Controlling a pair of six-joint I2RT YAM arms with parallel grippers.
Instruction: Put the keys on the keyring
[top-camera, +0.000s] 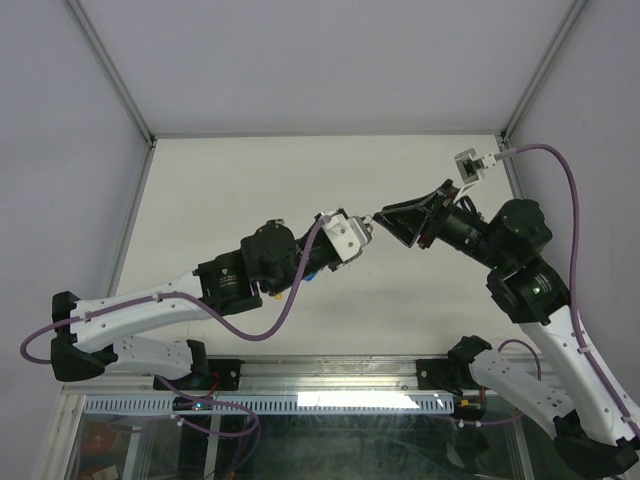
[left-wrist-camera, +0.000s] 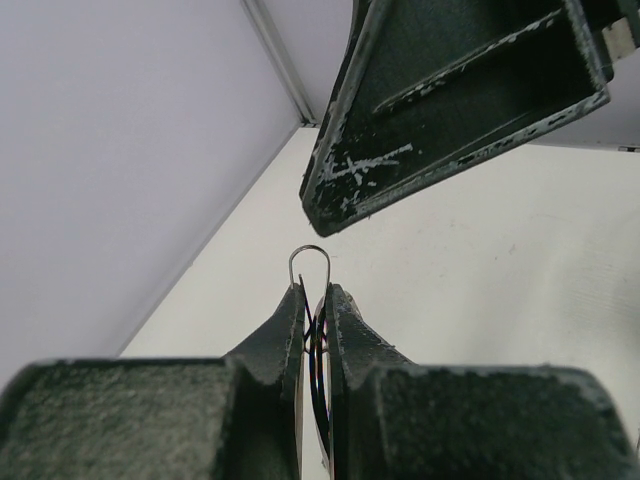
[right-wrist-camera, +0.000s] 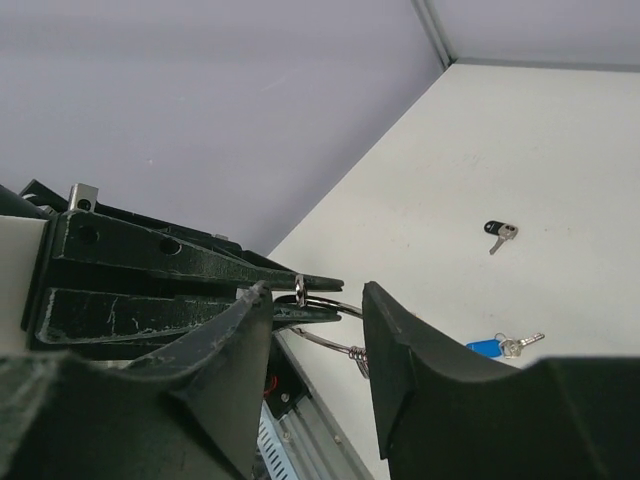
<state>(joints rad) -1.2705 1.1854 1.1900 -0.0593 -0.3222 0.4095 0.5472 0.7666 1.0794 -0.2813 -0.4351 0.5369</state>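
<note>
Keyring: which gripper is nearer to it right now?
Left. The left gripper is shut on the keyring; the right gripper is open, hovering close beside it.

Left arm (top-camera: 150, 310) and right arm (top-camera: 560, 330): white shell links, black rounded joint housings. A purple cable (top-camera: 290, 300) is routed along each, clipped with white ties. Jaws are recorded as dark, wedge-shaped, ribbed, edges scuffed with white scratches. A white mount (top-camera: 345, 235) is noted at the left wrist.

left hand (left-wrist-camera: 315, 292) with keyring (left-wrist-camera: 310, 258) close in front of spread right hand (right-wrist-camera: 318, 300), table (right-wrist-camera: 560, 150) room beyond
</note>
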